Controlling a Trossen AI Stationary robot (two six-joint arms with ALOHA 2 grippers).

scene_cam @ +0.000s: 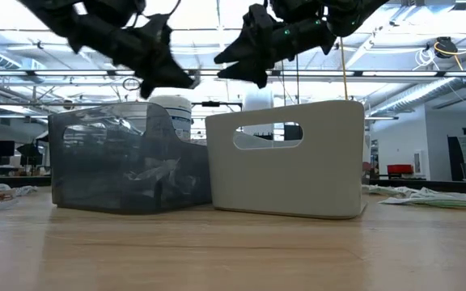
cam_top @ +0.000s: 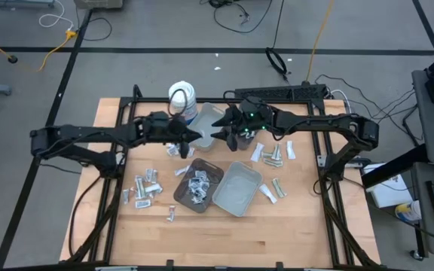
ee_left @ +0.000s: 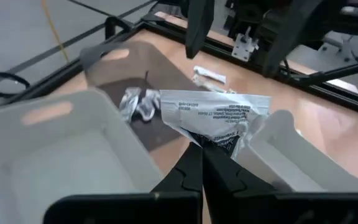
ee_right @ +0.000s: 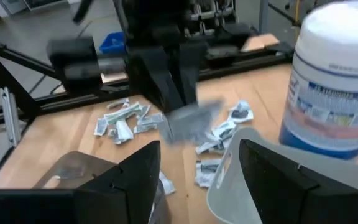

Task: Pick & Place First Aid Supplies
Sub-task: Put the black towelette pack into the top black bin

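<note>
My left gripper point(ee_left: 201, 163) is shut on a silvery printed packet point(ee_left: 216, 115), one of the first aid supplies, in the air above the trays at mid-table. My right gripper point(ee_right: 197, 186) faces it from the table's right, open, with nothing between its fingers; the packet point(ee_right: 191, 121) hangs a short way in front of it. In the high view the two grippers point(cam_top: 194, 137) point(cam_top: 221, 135) nearly meet tip to tip. More packets lie inside the brown tray point(cam_top: 198, 184), and loose ones are scattered on the table at the left point(cam_top: 145, 188) and right point(cam_top: 273, 154). My left gripper pinches the packet by its narrow lower corner point(ee_left: 211, 142) between the two fingers. The fingers reach in from the table's left, slanting slightly down. The packet sticks out ahead of the fingertips, spread flat, lifted clear of the table and trays.
A white round tub with a blue label point(cam_top: 181, 98) stands at the back, beside a pale tray point(cam_top: 211, 120). A grey tray point(cam_top: 237, 188) sits next to the brown one. In the low view a dark tray point(scene_cam: 128, 158) and a white tray point(scene_cam: 290, 158) stand below the grippers.
</note>
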